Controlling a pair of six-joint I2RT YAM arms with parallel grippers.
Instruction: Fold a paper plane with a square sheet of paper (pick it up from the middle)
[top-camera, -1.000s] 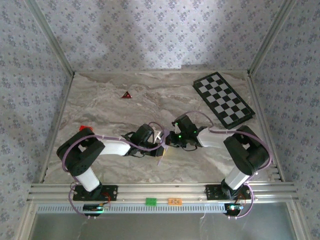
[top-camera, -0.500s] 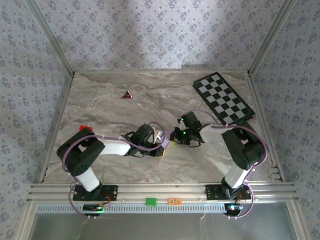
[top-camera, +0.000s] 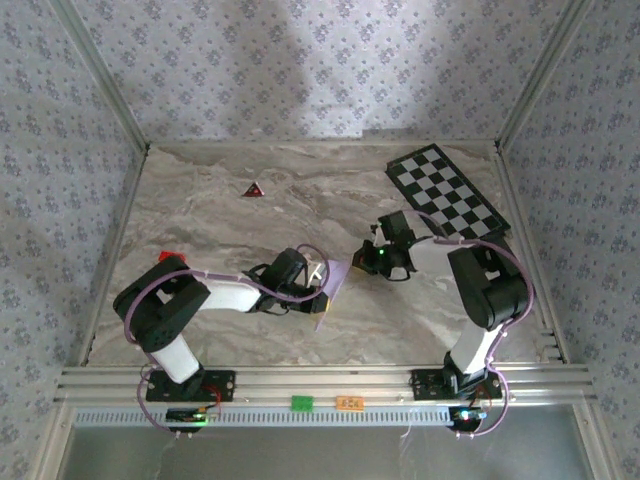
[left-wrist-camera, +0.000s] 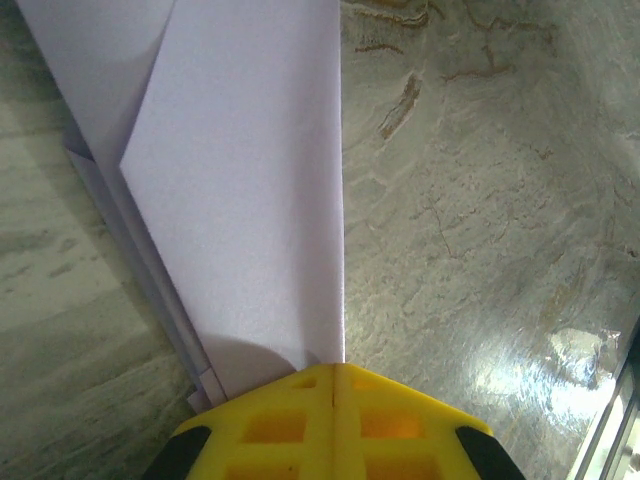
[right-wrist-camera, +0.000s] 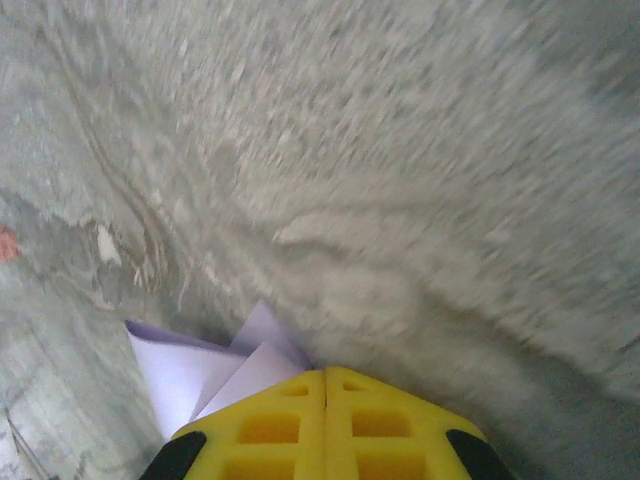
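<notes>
The square sheet of paper (top-camera: 336, 283) is pale lilac and folded into a narrow layered strip, lying at an angle on the marble table between the two arms. My left gripper (top-camera: 323, 290) is shut on its near end. In the left wrist view the paper (left-wrist-camera: 240, 180) runs straight out from the closed yellow jaws (left-wrist-camera: 337, 368), with its folded edge on the seam. My right gripper (top-camera: 365, 260) is shut, just right of the paper's far tip. In the right wrist view a paper corner (right-wrist-camera: 200, 370) lies against the left of the closed jaws (right-wrist-camera: 326, 372); I cannot tell whether they pinch it.
A black-and-white checkered board (top-camera: 447, 197) lies at the back right, just beyond the right arm. A small dark red triangle (top-camera: 253, 189) sits at the back left. A small red piece (top-camera: 166, 256) rests by the left arm's elbow. Patterned walls close the sides and back.
My right gripper has slid right and back, away from the left gripper, uncovering the paper's far end. The left gripper has stayed put, shut on the paper.
</notes>
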